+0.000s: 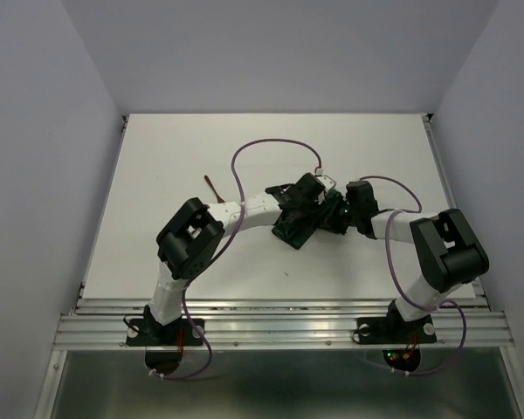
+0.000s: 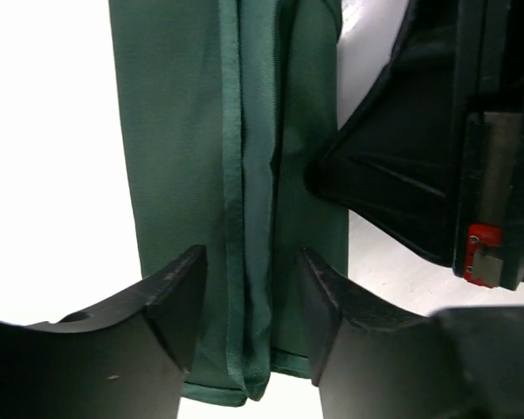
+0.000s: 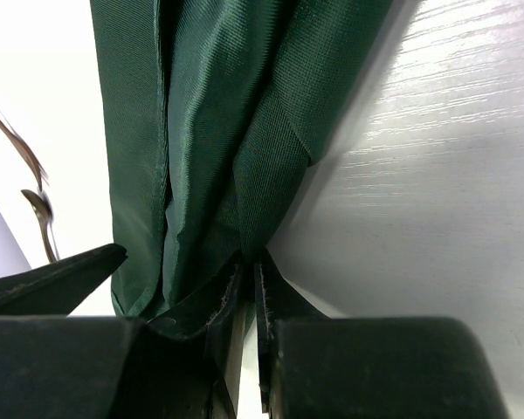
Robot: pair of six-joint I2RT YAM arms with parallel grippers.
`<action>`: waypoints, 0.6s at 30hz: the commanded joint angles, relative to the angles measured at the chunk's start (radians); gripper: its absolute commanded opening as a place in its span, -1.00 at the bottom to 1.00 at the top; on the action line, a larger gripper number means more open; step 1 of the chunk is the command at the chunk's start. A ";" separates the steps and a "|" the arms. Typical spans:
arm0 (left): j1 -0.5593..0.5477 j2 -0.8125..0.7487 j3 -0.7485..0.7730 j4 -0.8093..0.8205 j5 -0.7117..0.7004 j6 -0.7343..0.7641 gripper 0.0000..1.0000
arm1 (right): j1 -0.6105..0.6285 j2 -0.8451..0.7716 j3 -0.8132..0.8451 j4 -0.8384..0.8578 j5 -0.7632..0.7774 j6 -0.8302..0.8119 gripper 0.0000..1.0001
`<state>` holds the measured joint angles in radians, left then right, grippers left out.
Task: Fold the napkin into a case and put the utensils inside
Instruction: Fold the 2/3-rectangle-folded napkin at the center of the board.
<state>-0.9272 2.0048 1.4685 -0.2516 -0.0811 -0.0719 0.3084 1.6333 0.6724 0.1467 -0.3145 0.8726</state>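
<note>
I judge the job about halfway. The dark green soft cloth napkin [image 2: 183,131] is already folded into a long narrow strip of several layers, but no pocket is finished and nothing is in it. It lies on the white table [image 1: 201,140], just toward 4 o'clock of the table's middle in the top view, with both arms meeting over it. The slim brown wooden utensils [image 1: 212,187] lie bare on the table, well apart from the cloth at about its 10 o'clock; I cannot tell spoon from fork. My left gripper [image 2: 251,262] stands open, one finger on either side of the strip's middle seam, above the cloth with nothing in its grasp. My right gripper [image 3: 249,266] is closed almost tight and pinches a fold at the end of the napkin between its tips. The cloth looks matte and finely woven, with a stitched hem running lengthwise along the strip. The layers overlap unevenly and puff into soft ridges near the pinched end rather than lying flat. What is left, as I read it, is closing the strip into a case, then fetching both utensils and sliding them in.
</note>
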 commanded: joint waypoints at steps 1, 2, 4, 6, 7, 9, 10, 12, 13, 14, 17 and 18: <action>-0.012 -0.001 0.033 0.008 0.000 0.020 0.18 | 0.008 0.005 0.010 0.024 -0.006 0.003 -0.74; -0.012 -0.001 0.033 0.011 0.000 0.020 0.19 | 0.008 0.003 0.010 0.024 -0.005 0.002 -0.74; -0.013 0.000 0.033 0.012 0.004 0.018 0.19 | 0.008 0.003 0.012 0.021 -0.005 0.000 -0.74; -0.013 0.008 0.033 0.012 0.006 0.017 0.20 | 0.008 0.003 0.013 0.021 -0.006 0.000 -0.74; -0.015 0.011 0.033 0.012 0.003 0.017 0.23 | 0.008 0.005 0.013 0.019 -0.005 0.000 -0.74; -0.016 0.018 0.032 0.009 -0.008 0.018 0.23 | 0.008 0.004 0.013 0.019 -0.006 0.000 -0.74; -0.018 0.018 0.030 0.011 -0.011 0.020 0.23 | 0.008 0.003 0.013 0.019 -0.005 0.002 -0.74; -0.018 0.023 0.026 0.009 -0.023 0.021 0.21 | 0.008 -0.003 0.007 0.021 0.000 0.003 -0.74; -0.018 0.023 0.024 0.011 -0.026 0.021 0.19 | 0.008 -0.004 0.004 0.021 0.000 0.005 -0.74; -0.018 0.025 0.023 0.009 -0.025 0.021 0.17 | 0.008 -0.003 0.004 0.021 0.000 0.006 -0.74; -0.019 0.034 0.019 0.008 -0.037 0.023 0.16 | 0.008 0.003 0.001 0.022 -0.006 0.005 -0.74; -0.021 0.037 0.023 0.006 -0.046 0.024 0.16 | 0.008 0.002 0.003 0.022 -0.006 0.005 -0.74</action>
<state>-0.9367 2.0338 1.4689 -0.2516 -0.0895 -0.0631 0.3084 1.6333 0.6720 0.1463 -0.3149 0.8726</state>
